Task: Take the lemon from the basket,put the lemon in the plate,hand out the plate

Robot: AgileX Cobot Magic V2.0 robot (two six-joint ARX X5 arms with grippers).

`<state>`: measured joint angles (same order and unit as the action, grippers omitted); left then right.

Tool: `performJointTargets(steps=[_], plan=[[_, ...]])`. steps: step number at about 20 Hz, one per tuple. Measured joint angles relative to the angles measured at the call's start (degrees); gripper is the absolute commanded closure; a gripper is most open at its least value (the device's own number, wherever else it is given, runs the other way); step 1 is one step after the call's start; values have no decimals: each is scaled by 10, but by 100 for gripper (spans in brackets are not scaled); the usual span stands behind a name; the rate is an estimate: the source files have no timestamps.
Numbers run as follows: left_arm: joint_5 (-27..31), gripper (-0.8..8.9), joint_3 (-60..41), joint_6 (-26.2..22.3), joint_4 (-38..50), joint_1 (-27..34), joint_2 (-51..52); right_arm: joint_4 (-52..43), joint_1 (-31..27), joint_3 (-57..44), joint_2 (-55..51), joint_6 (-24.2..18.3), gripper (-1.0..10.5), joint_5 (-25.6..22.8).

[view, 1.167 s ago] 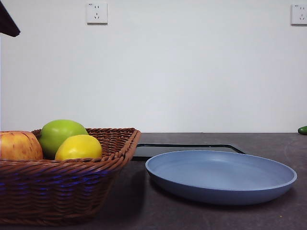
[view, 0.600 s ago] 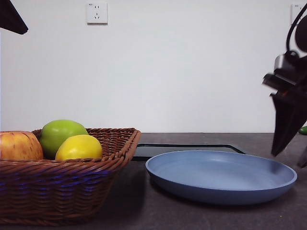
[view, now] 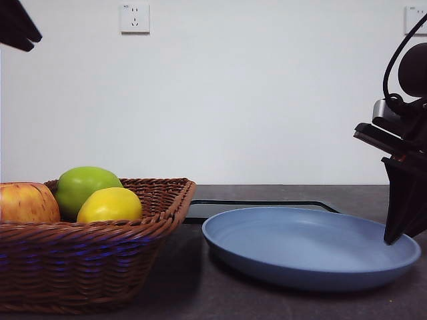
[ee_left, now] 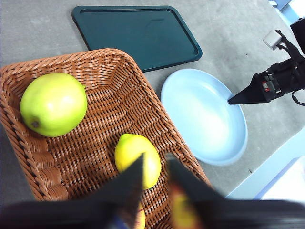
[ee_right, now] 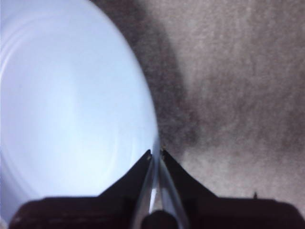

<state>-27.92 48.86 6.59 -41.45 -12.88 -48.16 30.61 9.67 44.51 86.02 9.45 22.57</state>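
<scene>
The yellow lemon (view: 110, 205) lies in the brown wicker basket (view: 87, 260) at the left, beside a green apple. In the left wrist view the lemon (ee_left: 137, 153) sits on the basket's floor (ee_left: 105, 109). My left gripper (ee_left: 153, 168) hovers above it, jaws nearly shut and empty. In the front view it shows only as a black tip (view: 20, 27) at the top left. The grey-blue plate (view: 300, 247) rests on the table to the right of the basket. My right gripper (ee_right: 155, 153) is shut on the plate's right rim (ee_right: 71, 119) and also shows in the front view (view: 400, 223).
A green apple (view: 83, 187) and a red-yellow apple (view: 27, 203) share the basket with the lemon. A flat black tray (view: 260, 205) lies behind the plate. The left wrist view shows the tray (ee_left: 136, 33) and the plate (ee_left: 205, 119).
The right arm came in from the right and lowered to the plate's right rim. The plate shifted slightly to the right. The left tip moved a little in the corner.
</scene>
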Motion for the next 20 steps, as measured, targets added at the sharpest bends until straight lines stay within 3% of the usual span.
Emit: performJointTargets(steps=[5, 9, 13, 20], plan=[[8, 429, 0, 5, -1, 0, 0, 37, 0, 0, -18, 0, 944, -2], [-15, 427, 0, 36, -9, -6, -9, 71, 0, 0, -79, 0, 944, -2], [-3, 427, 0, 57, 0, -56, -48, 102, 0, 0, -152, 0, 944, -2], [105, 427, 77, 66, -30, -162, -204, 108, 0, 0, -218, 9, 944, -2]])
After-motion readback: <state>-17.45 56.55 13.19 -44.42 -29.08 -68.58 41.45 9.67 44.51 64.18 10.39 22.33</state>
